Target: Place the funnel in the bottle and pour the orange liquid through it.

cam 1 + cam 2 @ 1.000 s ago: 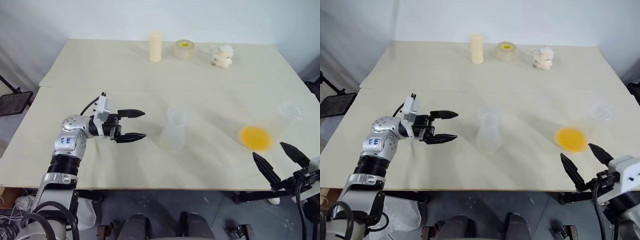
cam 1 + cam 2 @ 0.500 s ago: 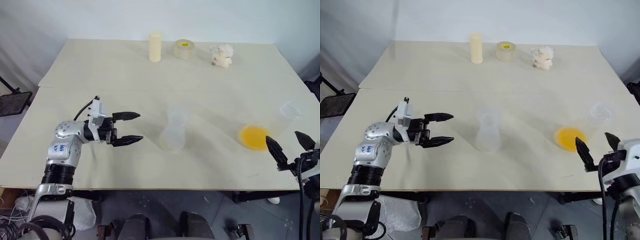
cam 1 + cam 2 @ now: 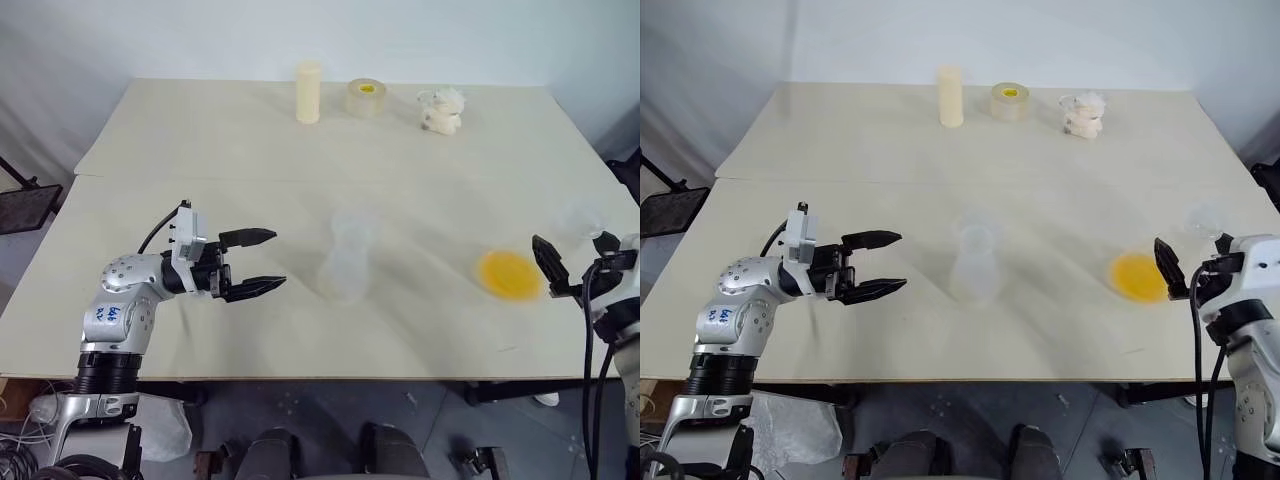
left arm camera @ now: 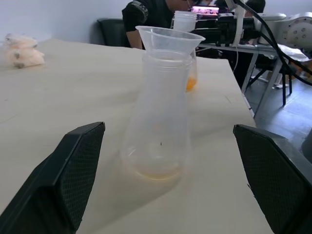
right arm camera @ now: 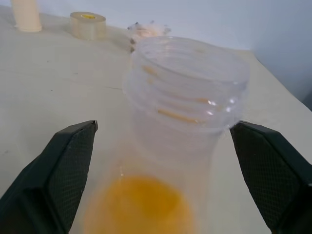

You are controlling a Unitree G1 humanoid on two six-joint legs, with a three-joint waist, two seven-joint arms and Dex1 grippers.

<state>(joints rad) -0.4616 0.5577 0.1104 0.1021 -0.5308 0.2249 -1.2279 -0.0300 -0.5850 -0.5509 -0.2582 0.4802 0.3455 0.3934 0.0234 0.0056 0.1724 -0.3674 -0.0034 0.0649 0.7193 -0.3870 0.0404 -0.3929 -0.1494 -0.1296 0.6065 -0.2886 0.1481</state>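
The clear bottle point(image 3: 347, 268) stands mid-table with the see-through funnel point(image 4: 169, 39) seated in its neck. My left gripper point(image 3: 275, 260) is open and level, pointing at the bottle from the left with a gap between them. The orange liquid point(image 3: 508, 275) lies in the bottom of a clear threaded jar point(image 5: 187, 83) near the table's right edge. My right gripper point(image 3: 577, 250) is open, its fingers point(image 5: 68, 165) standing on either side of the jar's upper part and holding nothing.
A cream cylinder point(image 3: 308, 92), a tape roll point(image 3: 364, 98) and a white fluffy lump point(image 3: 440, 110) line the far edge. A person point(image 4: 151, 14) sits beyond the table in the left wrist view. A dark stand point(image 3: 20, 200) is off the table's left side.
My right gripper has come forward from over the table's near edge to straddle the jar. My left gripper has drawn back slightly from the bottle.
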